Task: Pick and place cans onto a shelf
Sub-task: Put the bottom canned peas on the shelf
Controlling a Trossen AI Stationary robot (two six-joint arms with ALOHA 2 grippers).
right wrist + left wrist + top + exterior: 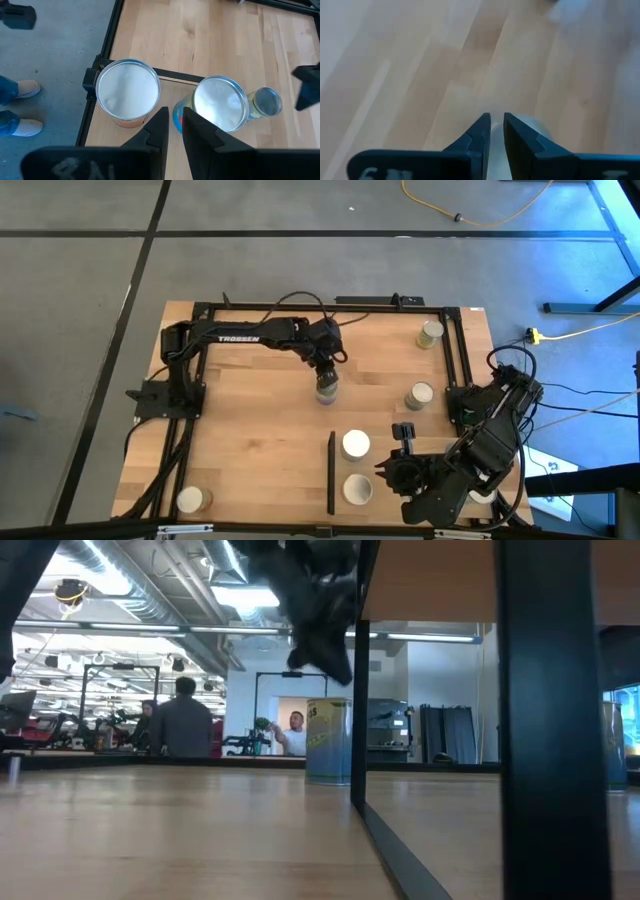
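Observation:
A can [327,392] with a yellow and blue label stands upright on the tabletop near the middle; it also shows in the low view [328,740]. My left gripper [326,372] hangs just above its top, fingers nearly shut; the low view shows a small gap between gripper [338,665] and can. In the left wrist view my left gripper [497,122] has the can's pale top [535,127] blurred below it. Two cans [356,444] [357,489] stand on the light-wood shelf [420,455], behind its black bar [331,472]. My right gripper [383,469] is nearly shut above the shelf, between them [128,92] [218,102].
Loose cans stand on the tabletop at the far right [430,333], the right [419,395] and the near left corner [190,499]. A black frame [300,308] runs around the work area. The shelf's black post [550,720] stands close in the low view. A person's shoes [15,90] show beside the table.

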